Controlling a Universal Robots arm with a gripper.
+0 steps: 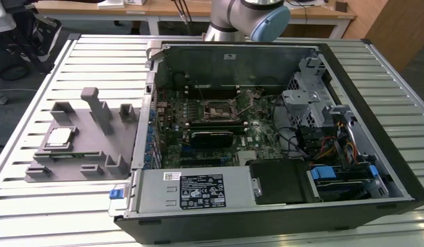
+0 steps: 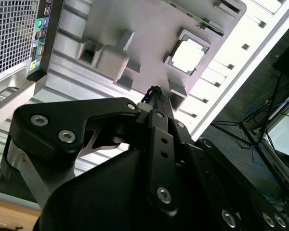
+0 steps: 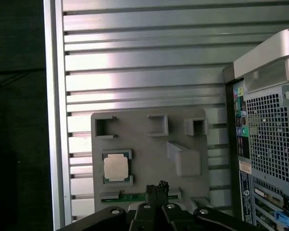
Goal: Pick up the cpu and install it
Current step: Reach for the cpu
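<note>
Gripper (image 3: 157, 186), clenched and empty, hovered over the grey tray (image 3: 144, 144). The cpu (image 3: 117, 168) lay flat in a tray recess, untouched. It sat near the gripper, offset toward the side away from the computer case (image 3: 269, 144).

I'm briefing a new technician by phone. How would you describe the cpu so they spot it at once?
On the slatted table, the grey tray lies at the exterior view's left of the open computer case. The cpu lies flat in the tray: the one shiny silver square among dull grey upright blocks.
</note>
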